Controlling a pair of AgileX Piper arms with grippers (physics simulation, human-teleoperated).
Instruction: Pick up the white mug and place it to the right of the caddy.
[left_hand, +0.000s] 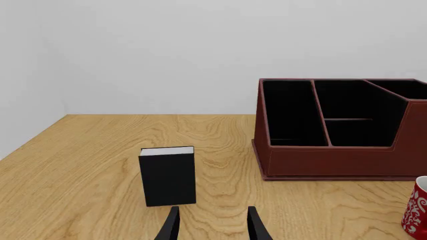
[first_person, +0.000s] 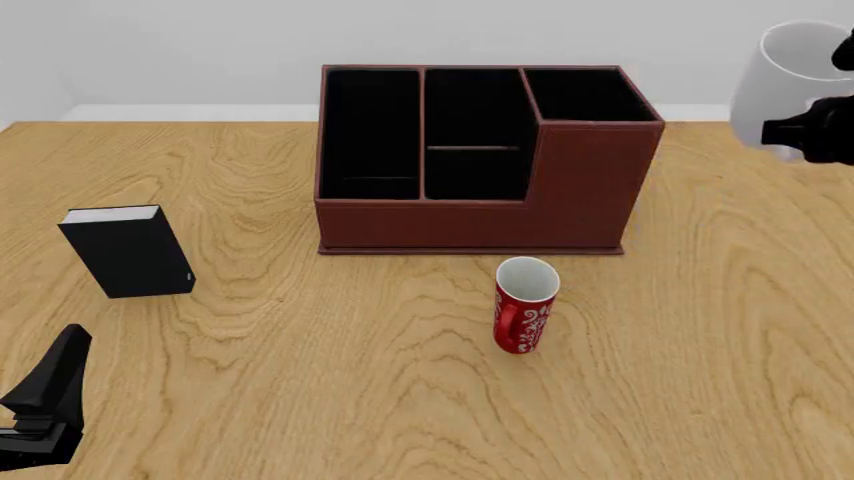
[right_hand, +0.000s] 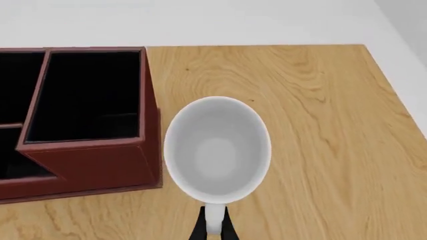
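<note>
While the white mug (first_person: 785, 80) hangs above the table (first_person: 400, 400), carried by its handle in the right gripper (right_hand: 213, 227), the pick-up half of the task reads as done. Position: held high, upright and mouth up, to the right of the caddy (first_person: 467, 160) and toward the far right part of the tabletop; the right wrist view shows it just beside the caddy's taller-fronted end, with bare wood beneath. Remaining, by judgement: lowering the mug onto that open patch and letting go. Left gripper (left_hand: 210, 225): idle at the near left, fingers parted with nothing between them, facing the black book (left_hand: 168, 175), which stands upright. Red patterned mug (first_person: 525, 305): upright in front of the caddy, untouched and no part of the job.
</note>
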